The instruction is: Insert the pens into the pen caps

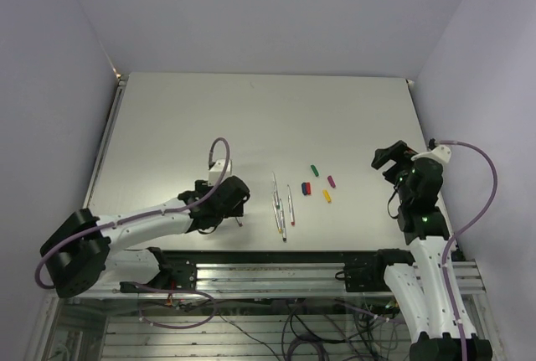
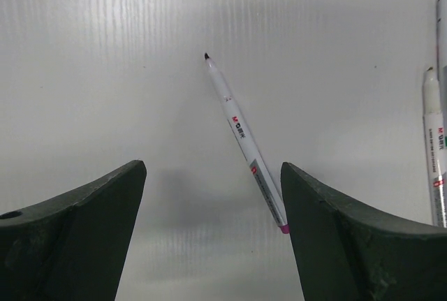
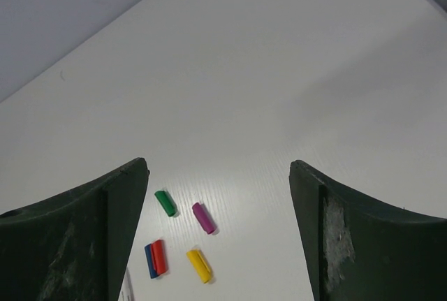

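The left tool (image 2: pixel 211 168) is the one nearer the pens (image 1: pixel 278 208). Seen from above, they lie flat on the tabletop (image 1: pixel 251 118) just at its 3 o'clock, side by side, with their long axes running roughly 12 to 6. In the left wrist view the closest pen (image 2: pixel 244 140) slants from its dark tip at 11 o'clock to its pink rear end at 5 o'clock. That end lies just beside the 3 o'clock finger (image 2: pixel 328 210), so the pen crosses the gap at an angle, not squarely. This tool is spread wide and holds nothing.

The caps (image 1: pixel 307 187) sit in a loose cluster between the pens and the right tool (image 3: pixel 218 165), at about its 9 o'clock from above and low at 7 o'clock in its own wrist view. It too is spread and empty. A pickup by the left arm likely calls for a wrist turn to square the fingers across the pen.
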